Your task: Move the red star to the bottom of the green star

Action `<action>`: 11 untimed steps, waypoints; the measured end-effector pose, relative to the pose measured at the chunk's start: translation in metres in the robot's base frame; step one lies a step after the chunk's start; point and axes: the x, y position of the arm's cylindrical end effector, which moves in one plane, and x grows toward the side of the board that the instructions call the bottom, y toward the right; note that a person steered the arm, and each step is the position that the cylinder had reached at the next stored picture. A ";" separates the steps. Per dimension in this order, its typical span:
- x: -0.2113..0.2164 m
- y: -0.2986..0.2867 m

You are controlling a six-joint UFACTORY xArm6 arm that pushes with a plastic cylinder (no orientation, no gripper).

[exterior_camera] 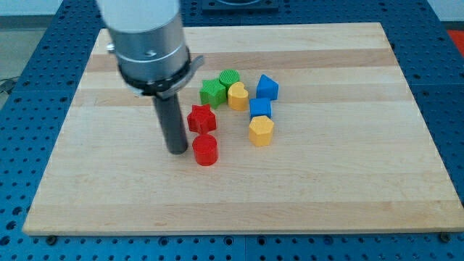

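The red star (201, 118) lies on the wooden board, just below and to the left of the green star (212, 91). My tip (177, 151) rests on the board left of the red star and left of the red cylinder (205, 150), close to both; I cannot tell if it touches either. The rod rises from the tip to the arm's grey body at the view's top left.
A green cylinder (229, 77) sits beside the green star. A yellow block (238, 96), a blue block (267, 87), a blue cube (260, 108) and a yellow hexagon (261, 130) cluster to the right. The board (348, 174) has blue table around it.
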 end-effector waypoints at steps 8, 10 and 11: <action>-0.043 0.056; -0.034 0.050; -0.017 0.021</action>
